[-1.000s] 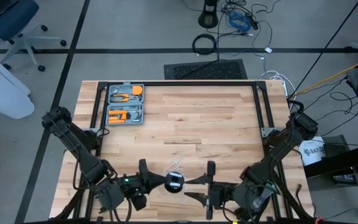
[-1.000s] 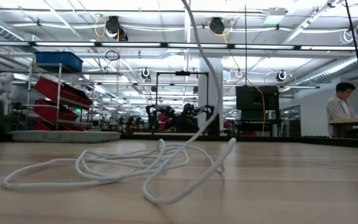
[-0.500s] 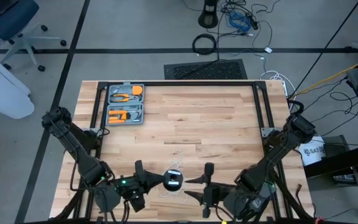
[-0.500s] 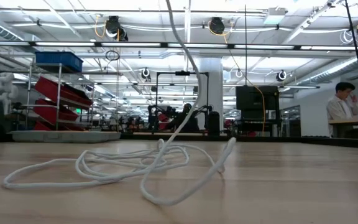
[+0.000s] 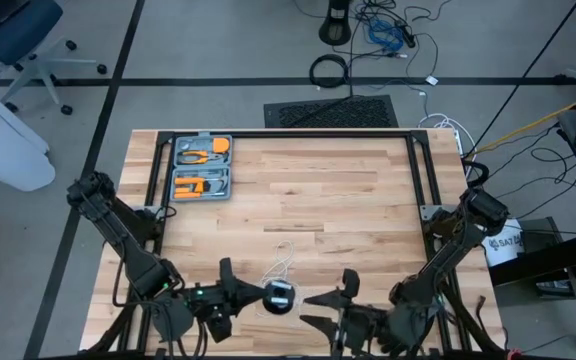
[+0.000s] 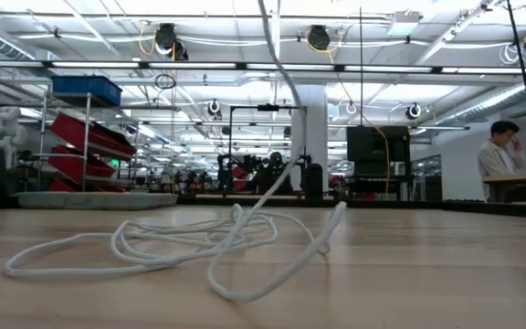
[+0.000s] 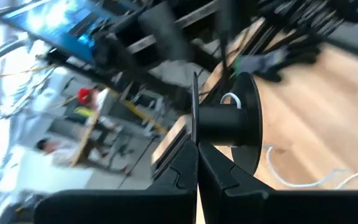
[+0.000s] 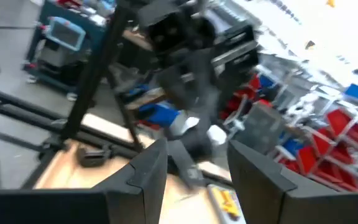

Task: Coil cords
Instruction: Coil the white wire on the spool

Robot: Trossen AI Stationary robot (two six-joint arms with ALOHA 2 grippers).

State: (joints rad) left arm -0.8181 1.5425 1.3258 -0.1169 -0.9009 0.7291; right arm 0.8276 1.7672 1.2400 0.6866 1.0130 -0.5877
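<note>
Holding reel (image 5: 280, 296): left gripper (image 5: 253, 294) clamped | right gripper (image 5: 320, 309) apart | tool case (image 5: 201, 167): orange tools

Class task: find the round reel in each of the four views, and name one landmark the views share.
High view: reel, near edge, between the grippers.
Low view: not in it.
Left wrist view: reel, centre, just past the fingers.
Right wrist view: cannot tell.
Shared landmark: white cord.

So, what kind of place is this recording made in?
Probably a large robotics lab or workshop hall. Behind the wooden table stand racks with red bins, other robot arms work farther back, a person sits at a desk, and cables lie on the floor.
</note>
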